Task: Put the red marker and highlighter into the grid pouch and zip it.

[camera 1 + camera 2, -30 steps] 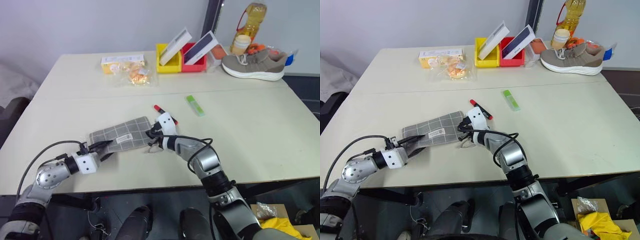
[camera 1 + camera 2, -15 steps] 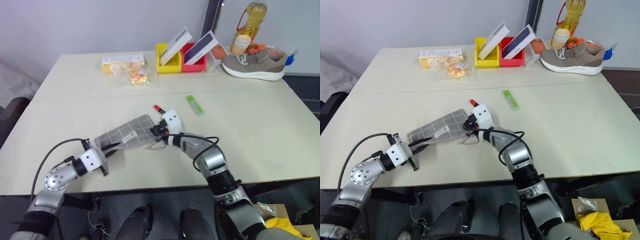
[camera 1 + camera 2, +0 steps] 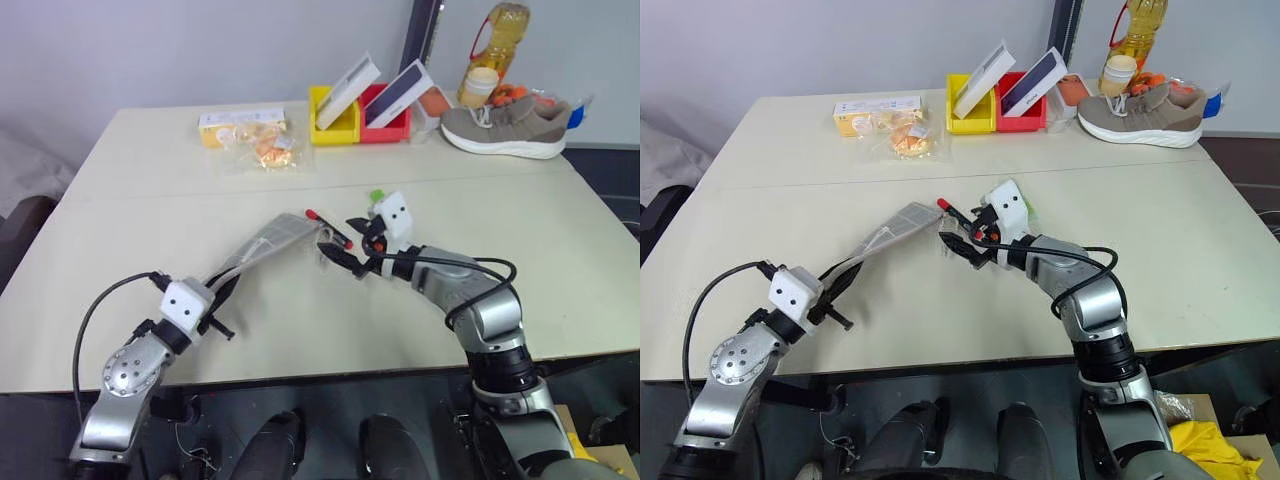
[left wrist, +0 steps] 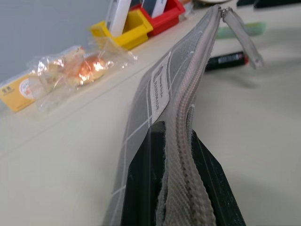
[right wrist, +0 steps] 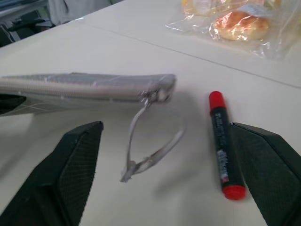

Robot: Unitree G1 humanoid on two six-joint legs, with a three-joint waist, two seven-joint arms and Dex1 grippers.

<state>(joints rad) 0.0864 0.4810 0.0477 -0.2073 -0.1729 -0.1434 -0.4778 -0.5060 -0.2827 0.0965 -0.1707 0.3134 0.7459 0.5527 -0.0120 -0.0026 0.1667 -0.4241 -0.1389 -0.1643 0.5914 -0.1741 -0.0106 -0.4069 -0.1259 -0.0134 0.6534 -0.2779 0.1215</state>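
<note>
Left gripper (image 3: 222, 288) jaws clenched on grid pouch (image 3: 262, 247), lifted off bench. Right gripper (image 3: 352, 243) jaws wide, empty. Red marker (image 3: 328, 227) on bench at pouch's three o'clock (still out). Next: grab zipper pull.

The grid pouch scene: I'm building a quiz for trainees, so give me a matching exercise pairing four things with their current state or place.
Column one:
1. grid pouch
2. red marker
3. right tool
4. shoe

Column two:
A. lying flat on the table, held by nothing
B. open, holding nothing
C. at the table's far right corner
D. pinched at one end by the left tool, zipper edge up

Pairs: 1-D, 2-A, 3-B, 4-C
</note>
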